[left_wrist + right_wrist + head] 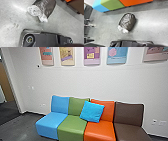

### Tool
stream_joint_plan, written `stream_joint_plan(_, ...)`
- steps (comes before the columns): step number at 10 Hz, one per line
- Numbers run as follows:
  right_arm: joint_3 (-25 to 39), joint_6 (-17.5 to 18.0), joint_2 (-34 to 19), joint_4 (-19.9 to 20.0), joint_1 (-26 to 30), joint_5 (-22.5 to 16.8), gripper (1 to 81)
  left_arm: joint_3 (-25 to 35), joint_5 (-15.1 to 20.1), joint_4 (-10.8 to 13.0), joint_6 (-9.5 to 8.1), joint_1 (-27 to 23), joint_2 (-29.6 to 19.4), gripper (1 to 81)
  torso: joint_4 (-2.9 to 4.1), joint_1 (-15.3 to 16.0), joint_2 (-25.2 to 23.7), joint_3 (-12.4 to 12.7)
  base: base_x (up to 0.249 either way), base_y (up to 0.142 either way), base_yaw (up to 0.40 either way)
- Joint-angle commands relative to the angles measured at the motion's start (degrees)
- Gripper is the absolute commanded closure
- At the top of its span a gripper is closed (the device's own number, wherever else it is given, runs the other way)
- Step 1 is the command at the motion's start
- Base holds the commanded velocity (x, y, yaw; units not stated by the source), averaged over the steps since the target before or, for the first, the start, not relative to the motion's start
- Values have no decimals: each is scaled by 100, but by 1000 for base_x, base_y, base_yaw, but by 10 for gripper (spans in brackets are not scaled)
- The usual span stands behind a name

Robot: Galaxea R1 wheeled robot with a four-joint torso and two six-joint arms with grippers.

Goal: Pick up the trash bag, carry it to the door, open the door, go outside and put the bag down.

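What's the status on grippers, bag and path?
Trash bag on floor, between robot base and sofa seats; not lifted. Gripper state unclear. Nothing seen between base and bag.

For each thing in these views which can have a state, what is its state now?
Trash bag: lying on the floor, not lifted.
Blue cushion: tilted, leaning on the coloured seats.
Posters: hung on the wall.
Doorway at left: open.

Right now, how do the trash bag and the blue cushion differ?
The trash bag is dark with a bunched whitish end; the cushion is plain bright blue. The bag lies on the floor; the cushion leans up across the green seat and orange seat. Both look soft.
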Motion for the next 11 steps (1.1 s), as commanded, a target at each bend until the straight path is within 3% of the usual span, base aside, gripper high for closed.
stream_joint_plan(1,119,5,-402,156,667,-349,10,28,328,-75,-16,-800,-124,10,0,356,-553,-519,0,0,0)
stream_joint_plan(6,57,5,-491,261,939,-524,10,-367,811,-110,-16,-1283,122,10,0,986,-1530,-1452,0,0,0)
stream_joint_plan(7,74,5,-499,270,1018,-638,10,-455,890,-110,-16,-1371,174,10,0,1122,-1745,-1117,0,0,0)
stream_joint_plan(8,92,5,-517,305,1089,-745,10,-516,978,-110,-16,-1459,227,10,0,1229,-1913,-1268,0,0,0)
stream_joint_plan(11,145,5,-587,349,1098,-753,10,-798,1110,-110,-16,-1705,420,10,0,1572,-2448,-1375,0,0,0)
